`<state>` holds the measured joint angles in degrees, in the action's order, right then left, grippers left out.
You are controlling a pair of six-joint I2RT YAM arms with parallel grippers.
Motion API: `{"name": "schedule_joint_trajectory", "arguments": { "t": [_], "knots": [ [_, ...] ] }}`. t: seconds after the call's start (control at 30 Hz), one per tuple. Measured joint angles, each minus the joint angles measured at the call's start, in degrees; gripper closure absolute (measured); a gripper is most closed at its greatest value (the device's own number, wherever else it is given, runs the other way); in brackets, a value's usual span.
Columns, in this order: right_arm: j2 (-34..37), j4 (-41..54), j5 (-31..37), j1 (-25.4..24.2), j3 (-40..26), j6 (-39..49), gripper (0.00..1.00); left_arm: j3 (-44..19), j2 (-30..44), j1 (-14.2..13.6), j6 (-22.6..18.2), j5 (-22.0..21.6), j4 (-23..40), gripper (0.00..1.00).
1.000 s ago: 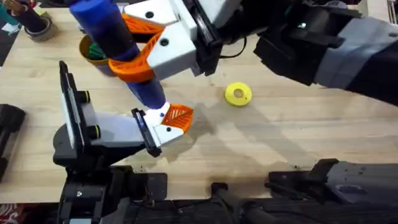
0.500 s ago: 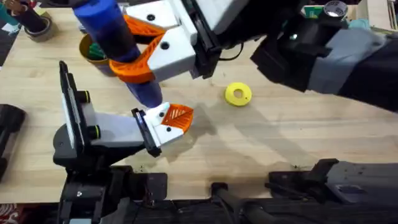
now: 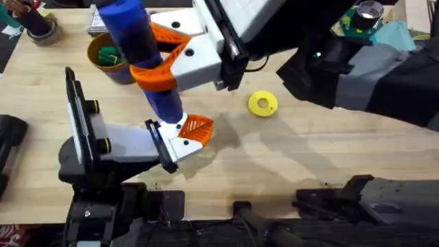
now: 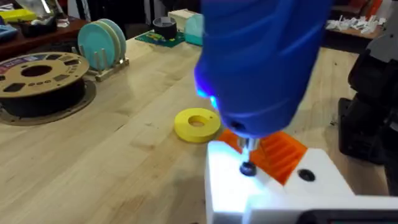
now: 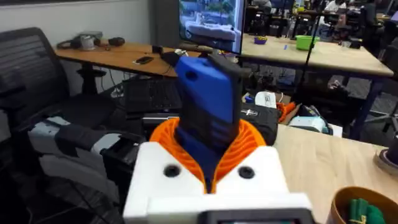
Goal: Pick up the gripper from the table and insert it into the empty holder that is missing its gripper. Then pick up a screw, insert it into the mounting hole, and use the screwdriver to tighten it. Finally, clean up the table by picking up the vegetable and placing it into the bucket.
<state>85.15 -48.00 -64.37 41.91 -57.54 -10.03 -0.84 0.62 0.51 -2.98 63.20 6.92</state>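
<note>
Two ribbed orange pads of right hand [image 3: 161, 65] clamping smooth blue screwdriver [image 3: 140, 58], left hand unclear

The overhead camera looks down and forward over the table [image 3: 329, 158]. The left wrist camera sits very close under the screwdriver [image 4: 261, 62], facing across the tabletop. The right wrist camera looks along the screwdriver toward the room.

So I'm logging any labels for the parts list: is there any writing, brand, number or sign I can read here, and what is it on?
No text here can be read.
Filament spool in the left wrist view: its side carries printed rings of marks, too small to read.
Small white box on the desk, right wrist view: marks blurred, unreadable.
Screwdriver: no visible lettering.
</note>
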Motion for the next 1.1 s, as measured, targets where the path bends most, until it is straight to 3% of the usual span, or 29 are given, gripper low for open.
{"name": "schedule_joint_trajectory", "arguments": {
  "t": [1.1],
  "knots": [
    [0.0,1.1,-1.3,0.4,0.0,0.9,0.976,0.0,0.0,0.0,0.0,0.0,0.0,0.987]
  ]
}}
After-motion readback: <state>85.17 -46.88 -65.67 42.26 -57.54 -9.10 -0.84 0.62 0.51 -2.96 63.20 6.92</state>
